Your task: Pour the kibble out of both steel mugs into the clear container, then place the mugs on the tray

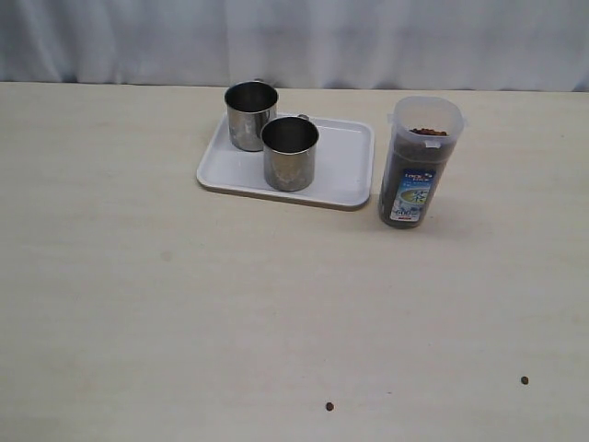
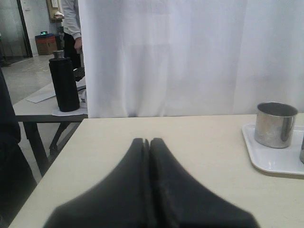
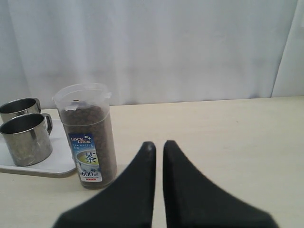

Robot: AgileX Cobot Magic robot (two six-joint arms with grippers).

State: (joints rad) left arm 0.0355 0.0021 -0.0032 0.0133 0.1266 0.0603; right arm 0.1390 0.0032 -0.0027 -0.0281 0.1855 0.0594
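Pale table (image 1: 184, 322), clear container (image 1: 419, 166) upright beside tray (image 1: 345, 168); left claw (image 2: 147, 141) and right claw (image 3: 159, 144) closed, empty.

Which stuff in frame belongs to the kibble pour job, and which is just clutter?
Job: rear steel mug and front steel mug, both on the tray; clear container holding kibble; two stray pellets on the tabletop.
Lying about: black flask on the side table; white curtain; person in the background.

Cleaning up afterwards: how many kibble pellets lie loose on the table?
2. One pellet lies near the exterior view's lower edge, about centre; the other pellet lies further right. More could be outside the view.
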